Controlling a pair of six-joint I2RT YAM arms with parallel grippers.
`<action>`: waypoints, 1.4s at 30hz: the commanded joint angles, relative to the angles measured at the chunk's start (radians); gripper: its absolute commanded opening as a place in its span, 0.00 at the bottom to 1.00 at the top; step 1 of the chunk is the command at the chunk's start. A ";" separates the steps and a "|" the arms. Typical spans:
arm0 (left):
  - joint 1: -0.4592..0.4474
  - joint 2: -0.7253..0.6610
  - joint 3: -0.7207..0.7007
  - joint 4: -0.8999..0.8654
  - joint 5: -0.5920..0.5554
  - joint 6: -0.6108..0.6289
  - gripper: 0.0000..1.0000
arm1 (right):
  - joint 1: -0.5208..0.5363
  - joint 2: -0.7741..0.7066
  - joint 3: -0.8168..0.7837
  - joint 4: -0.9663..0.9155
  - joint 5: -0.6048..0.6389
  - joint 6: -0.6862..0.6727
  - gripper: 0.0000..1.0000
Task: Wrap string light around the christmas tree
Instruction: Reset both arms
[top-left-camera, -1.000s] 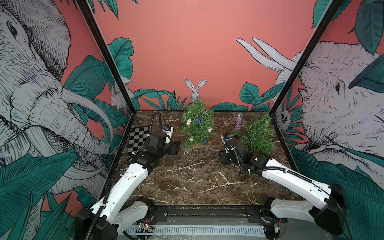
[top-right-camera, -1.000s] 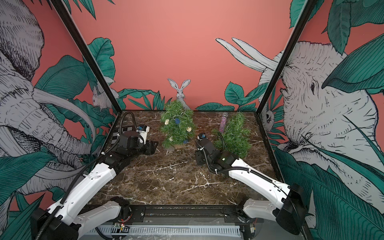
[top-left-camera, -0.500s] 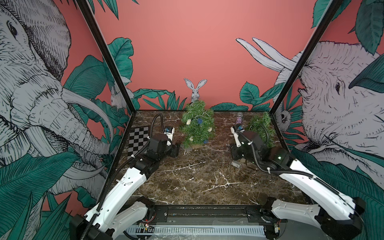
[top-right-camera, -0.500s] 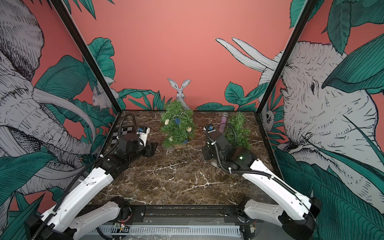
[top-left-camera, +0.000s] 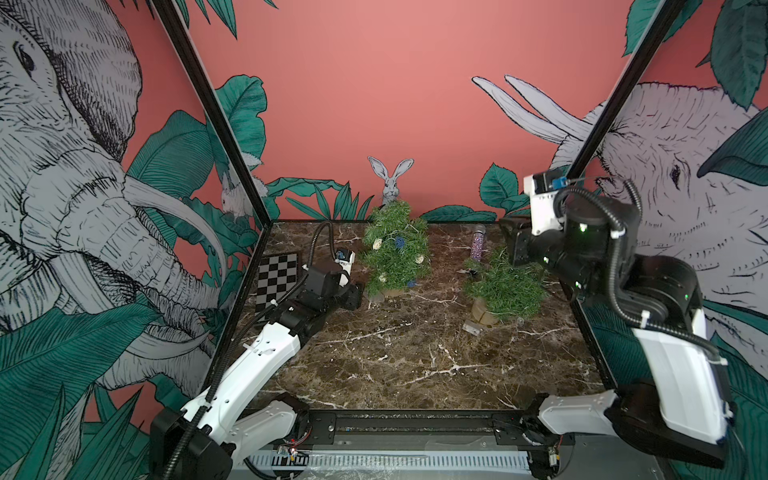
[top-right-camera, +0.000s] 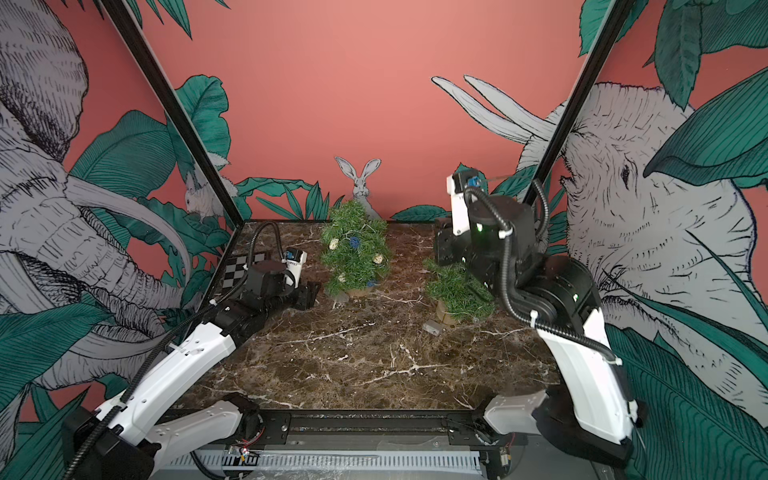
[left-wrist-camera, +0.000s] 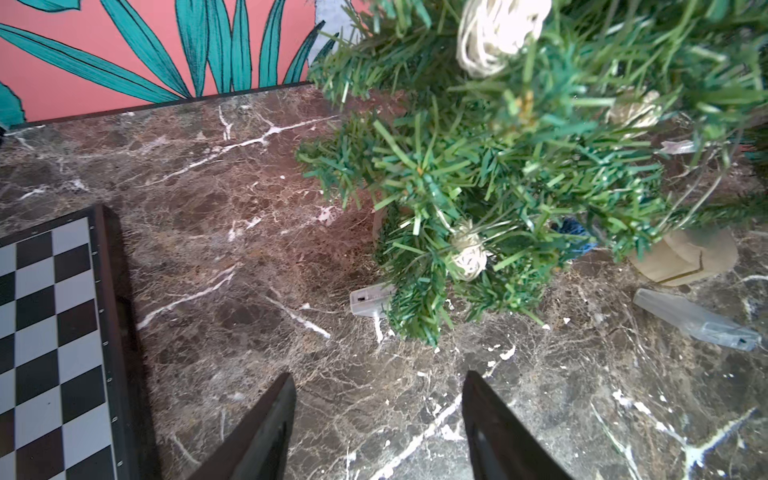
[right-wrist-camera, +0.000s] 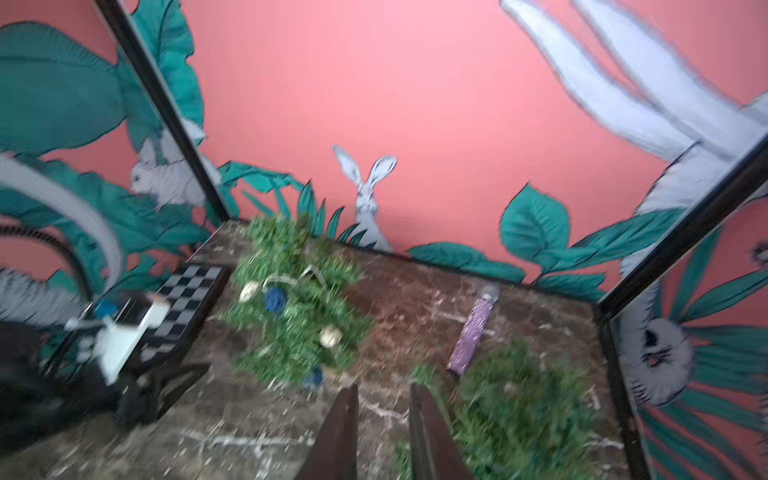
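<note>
Brown marble bench (top-left-camera: 415, 353) carrying two small trees, with one arm sitting low and the other raised.

A checkerboard (top-left-camera: 277, 278) is lying along the left edge. Near it the left gripper (left-wrist-camera: 377, 374) is sitting low over the marble, jaws standing wide apart with nothing between them, facing the foot of the decorated christmas tree (top-left-camera: 395, 249), which is standing upright near the middle of the back edge. The string light (top-left-camera: 400, 242) (pale and blue woven balls on thin wire) is winding around its branches, and a clear battery box (left-wrist-camera: 368, 299) is lying at its foot. Further right, a purple glitter tube (top-left-camera: 478, 248) is lying near the back edge. In front of it a bare tree (top-left-camera: 505, 286) is tilting, and a second clear box (top-left-camera: 473, 327) is lying just in front of that tree. The right gripper (right-wrist-camera: 384, 385) is hanging above the bare tree, its jaws a narrow gap apart and gripping nothing visible.
</note>
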 joint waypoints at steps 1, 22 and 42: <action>-0.002 -0.015 0.049 0.015 -0.006 0.005 0.65 | -0.163 0.090 0.203 -0.096 0.091 -0.067 0.25; 0.268 -0.076 -0.150 0.124 -0.139 -0.004 0.65 | -0.899 -0.110 -1.163 0.636 -0.264 0.253 0.45; 0.269 -0.057 -0.684 0.936 -0.460 0.234 0.71 | -0.862 -0.065 -1.787 1.595 -0.207 0.037 0.60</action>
